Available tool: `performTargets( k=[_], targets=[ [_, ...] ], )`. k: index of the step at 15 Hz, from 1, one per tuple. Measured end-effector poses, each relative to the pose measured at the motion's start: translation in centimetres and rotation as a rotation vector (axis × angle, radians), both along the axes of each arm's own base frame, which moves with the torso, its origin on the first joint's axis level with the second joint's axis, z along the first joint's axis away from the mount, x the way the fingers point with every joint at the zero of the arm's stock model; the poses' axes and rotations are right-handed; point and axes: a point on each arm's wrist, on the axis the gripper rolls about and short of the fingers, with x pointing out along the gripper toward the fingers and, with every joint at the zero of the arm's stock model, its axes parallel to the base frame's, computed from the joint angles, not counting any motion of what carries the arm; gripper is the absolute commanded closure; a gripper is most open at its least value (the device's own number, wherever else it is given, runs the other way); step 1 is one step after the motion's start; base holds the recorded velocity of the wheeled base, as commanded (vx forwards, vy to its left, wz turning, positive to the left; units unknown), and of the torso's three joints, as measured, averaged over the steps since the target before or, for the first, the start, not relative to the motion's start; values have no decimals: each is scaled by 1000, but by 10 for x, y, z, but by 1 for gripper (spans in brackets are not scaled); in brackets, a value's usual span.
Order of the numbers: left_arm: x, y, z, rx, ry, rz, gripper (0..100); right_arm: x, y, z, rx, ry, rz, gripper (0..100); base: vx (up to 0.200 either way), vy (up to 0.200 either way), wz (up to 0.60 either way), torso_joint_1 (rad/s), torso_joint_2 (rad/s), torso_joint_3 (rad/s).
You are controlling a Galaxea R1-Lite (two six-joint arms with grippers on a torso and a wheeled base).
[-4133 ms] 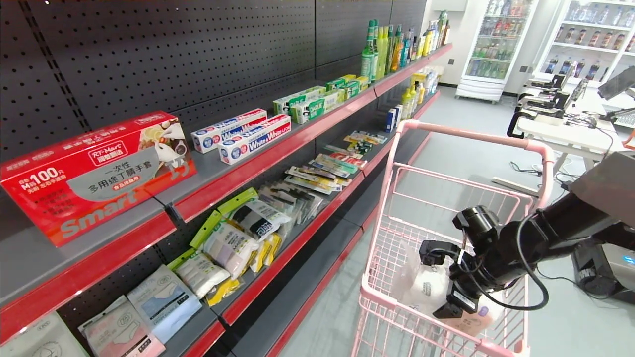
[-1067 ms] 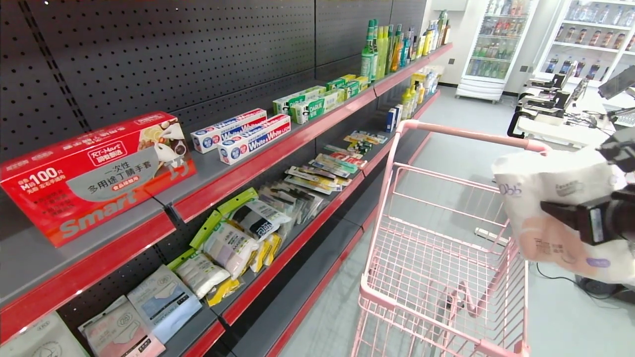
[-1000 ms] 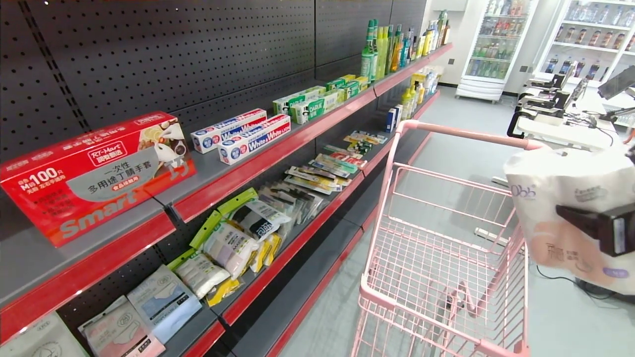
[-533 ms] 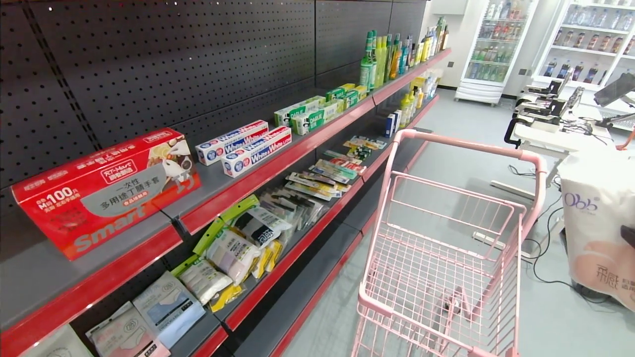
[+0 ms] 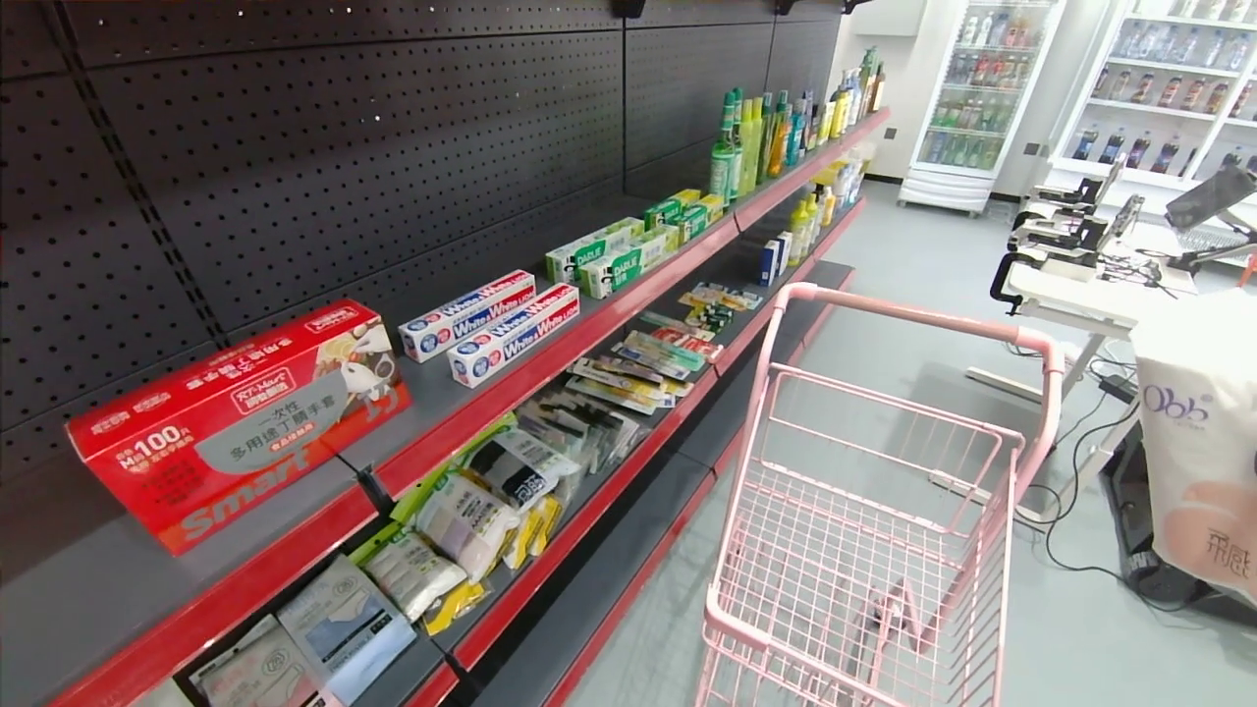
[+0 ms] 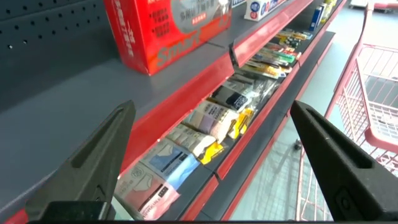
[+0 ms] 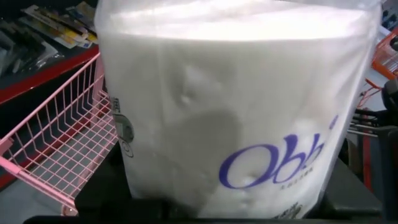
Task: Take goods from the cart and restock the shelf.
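A white plastic-wrapped tissue pack (image 5: pixel 1198 442) hangs in the air to the right of the pink cart (image 5: pixel 889 307), level with its handle. My right gripper is shut on this pack, which presses close to the right wrist camera (image 7: pixel 236 106) and hides the fingers. My left gripper (image 6: pixel 211 162) is open, its two dark fingers (image 6: pixel 93 162) spread wide, close in front of the top shelf's red edge (image 6: pixel 186 93). The shelf (image 5: pixel 550 363) runs along the left of the head view, with grey boards and red lips.
On the top shelf lie a red glove box (image 5: pixel 245 422), toothpaste boxes (image 5: pixel 491 319) and green bottles (image 5: pixel 746 137). Soft packets (image 5: pixel 471 491) crowd the middle shelf. A desk with cables (image 5: pixel 1080 285) and drink fridges (image 5: pixel 972 88) stand behind the cart.
The right gripper has lifted the tissue pack out of the cart and carried it to the right of the cart. The head camera has also shifted, so the whole scene sits lower.
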Motion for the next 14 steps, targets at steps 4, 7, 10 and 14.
performTargets(
  k=[4,7,10,14],
  targets=[
    [0,0,0,0,0,0,0,0,0,-2,-13,6,1,100,0,0,0,175,-357,-195],
    [0,0,0,1,0,0,0,0,0,-2,-19,9,3,100,0,0,0,164,-338,-183],
    [0,0,0,2,0,0,0,1,0,-2,-26,12,6,100,0,0,0,162,-347,-181],
    [0,0,0,2,0,0,0,1,0,-5,-48,29,12,100,0,0,0,113,-251,-119]
  ],
)
